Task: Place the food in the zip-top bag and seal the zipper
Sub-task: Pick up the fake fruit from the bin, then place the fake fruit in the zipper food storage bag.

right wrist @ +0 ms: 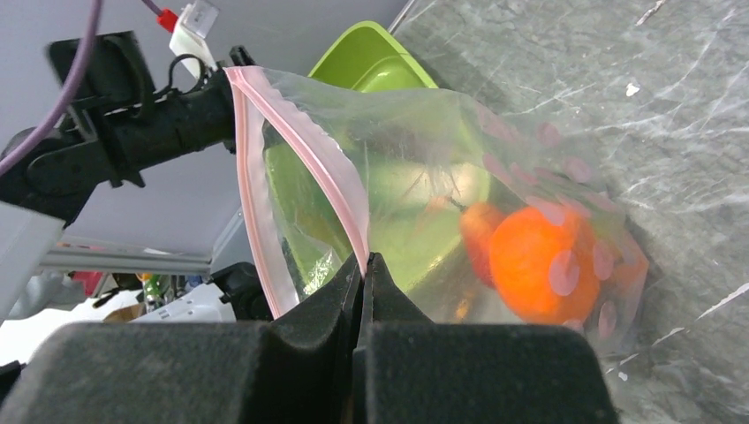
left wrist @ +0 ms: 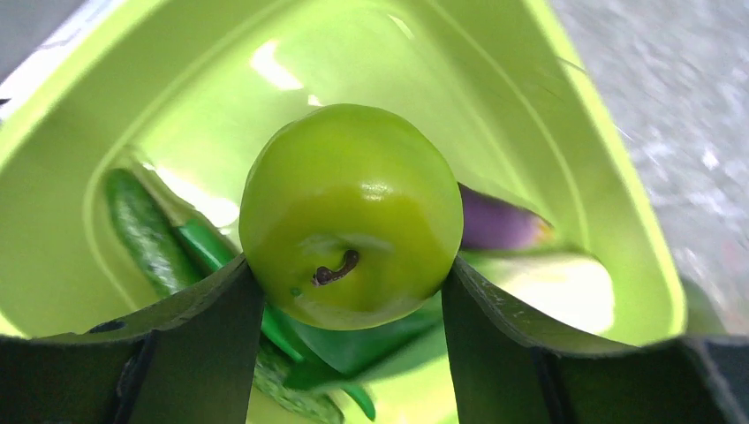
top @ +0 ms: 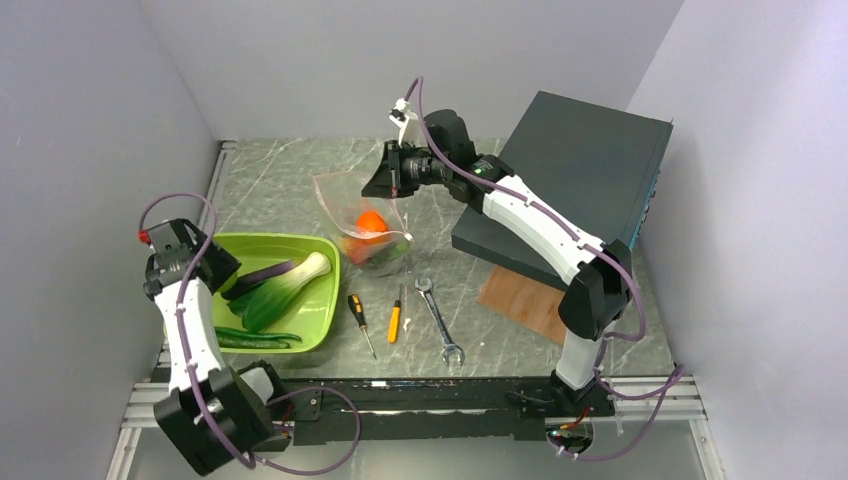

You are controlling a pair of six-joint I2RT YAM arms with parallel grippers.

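Observation:
My left gripper (left wrist: 351, 276) is shut on a green apple (left wrist: 351, 212), held stem toward the camera just above the lime-green tray (left wrist: 548, 115). In the top view this gripper (top: 215, 268) is over the tray's left end and the apple is hidden. My right gripper (right wrist: 364, 261) is shut on the pinkish zipper (right wrist: 309, 146) of the clear zip-top bag (right wrist: 424, 159) and holds its mouth up and open. An orange ball (right wrist: 530, 265) and red pieces lie inside. In the top view the right gripper (top: 385, 172) is above the bag (top: 365, 215).
The tray (top: 270, 238) holds a bok choy (top: 285, 290), a purple eggplant (top: 262, 277) and a long green pepper (top: 255, 338). Two screwdrivers (top: 360, 322) (top: 396, 320) and a wrench (top: 440, 320) lie in front of the bag. A black box (top: 580, 170) and wooden board (top: 520, 300) are at right.

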